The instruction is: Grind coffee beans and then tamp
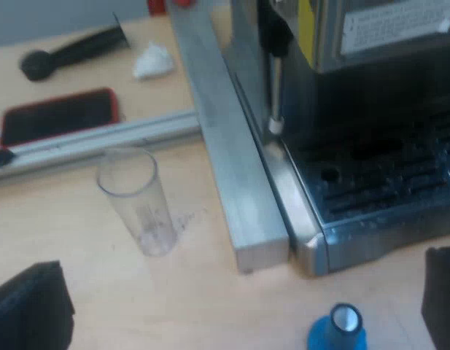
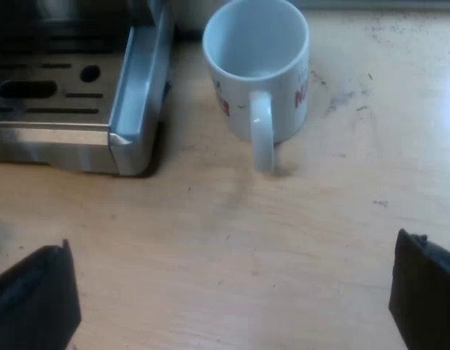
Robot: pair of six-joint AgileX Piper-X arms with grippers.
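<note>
The espresso machine [image 1: 370,182] shows its steel drip tray and dark front, with the steam wand [image 1: 274,80] hanging at its side. A clear measuring glass [image 1: 136,200] stands empty on the wooden table beside a metal rail. A blue tamper [image 1: 337,332] stands on the table just before the drip tray's corner, close to my left gripper [image 1: 235,317], which is open with nothing between its fingers. A white mug [image 2: 257,65] with red print stands upright and empty beside the drip tray [image 2: 133,95], handle towards my right gripper [image 2: 228,302], which hovers open and empty over bare table.
A metal rail [image 1: 225,146] runs along the machine's side, with a second rail [image 1: 101,142] branching off behind the glass. Beyond it lie a red-cased phone [image 1: 58,117], a dark rounded handle [image 1: 68,52] and a white crumpled tissue [image 1: 152,60].
</note>
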